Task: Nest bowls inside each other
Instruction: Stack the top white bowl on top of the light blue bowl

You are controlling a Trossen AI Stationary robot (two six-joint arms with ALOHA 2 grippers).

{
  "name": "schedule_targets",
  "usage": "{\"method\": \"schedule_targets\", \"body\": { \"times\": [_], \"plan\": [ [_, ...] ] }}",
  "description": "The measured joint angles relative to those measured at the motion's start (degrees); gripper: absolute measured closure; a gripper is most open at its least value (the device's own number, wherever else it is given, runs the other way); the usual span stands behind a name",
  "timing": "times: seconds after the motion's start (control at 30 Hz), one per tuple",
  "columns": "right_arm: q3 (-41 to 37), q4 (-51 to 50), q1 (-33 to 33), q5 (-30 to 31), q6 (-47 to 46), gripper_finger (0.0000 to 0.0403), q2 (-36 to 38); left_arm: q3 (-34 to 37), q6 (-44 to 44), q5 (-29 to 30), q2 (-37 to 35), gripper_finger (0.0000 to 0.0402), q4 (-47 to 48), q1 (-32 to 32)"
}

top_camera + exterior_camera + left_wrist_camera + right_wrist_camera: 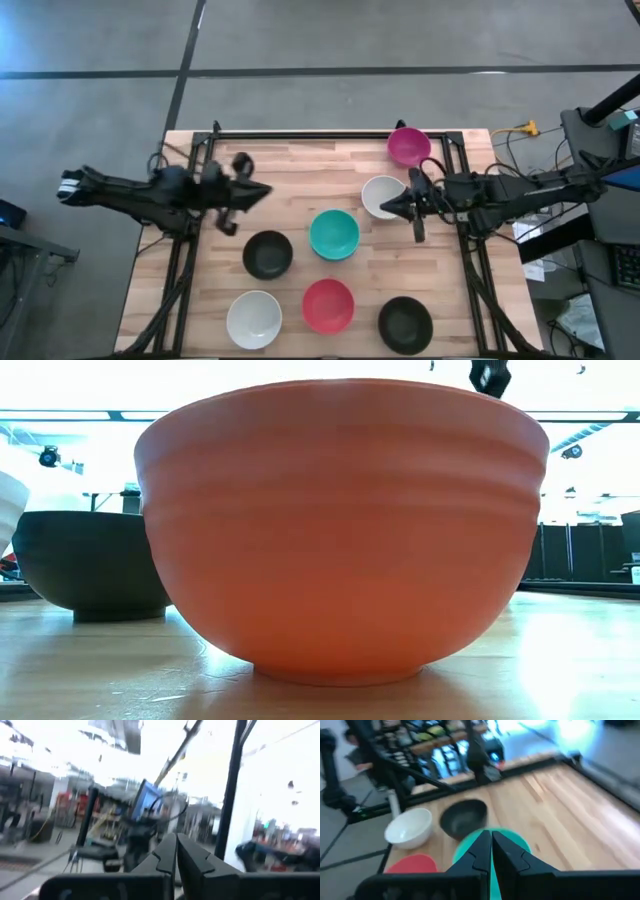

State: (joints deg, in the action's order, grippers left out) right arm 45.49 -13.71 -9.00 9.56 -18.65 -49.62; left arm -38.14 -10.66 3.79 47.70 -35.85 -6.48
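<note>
We see a wooden desk (300, 170) carrying seven separate bowls: magenta bowl (409, 146), two white bowls (383, 196) (254, 319), teal bowl (334, 234), two black bowls (268, 254) (405, 324), red bowl (328, 305).

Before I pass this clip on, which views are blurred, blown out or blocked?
High view: evenly lit and sharp, all seven bowls readable. Low view: the red bowl fills most of the picture and looks orange, with bright ceiling lights washed out behind. Left wrist view: smeared and overexposed, only the shut left gripper is clear. Right wrist view: soft blur, yet the teal bowl shows behind the shut right gripper.
</note>
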Motion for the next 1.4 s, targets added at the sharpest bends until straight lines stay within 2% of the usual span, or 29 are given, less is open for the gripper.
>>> {"method": "schedule_targets", "body": {
  "times": [0.13, 0.23, 0.33, 0.57, 0.7, 1.0, 1.4],
  "plan": [
    [0.7, -10.2, 4.3, 0.0, -11.8, 0.0394, 0.4, 6.8, 0.4, 0.0, -7.4, 0.0402, -6.3, 0.0],
    [1.9, -17.9, 6.9, -0.2, -18.4, 0.0394, 0.3, 9.5, 0.5, 0.0, -11.4, 0.0402, -6.9, 0.0],
    [2.8, -21.0, 7.7, -1.0, -17.3, 0.0394, -0.1, 11.4, 0.5, 0.0, -14.0, 0.0402, -6.8, 0.0],
    [6.5, -27.3, 7.7, -2.5, -14.9, 0.039, -1.1, 14.8, 0.5, 0.0, -15.1, 0.0402, -6.9, 0.0],
    [8.0, -29.9, 7.7, -4.4, -13.4, 0.036, -2.8, 16.1, 0.5, 0.0, -13.7, 0.0402, -6.8, 0.0],
    [9.6, -30.0, 7.7, -3.6, -11.3, 0.0282, -10.1, 19.8, 0.5, 0.0, -7.6, 0.0402, -6.7, 0.0],
    [14.1, -30.1, 7.7, -3.5, -11.2, 0.0262, -17.4, 23.5, 0.5, 0.0, 8.2, 0.0402, -6.7, 0.0]
  ]
}}
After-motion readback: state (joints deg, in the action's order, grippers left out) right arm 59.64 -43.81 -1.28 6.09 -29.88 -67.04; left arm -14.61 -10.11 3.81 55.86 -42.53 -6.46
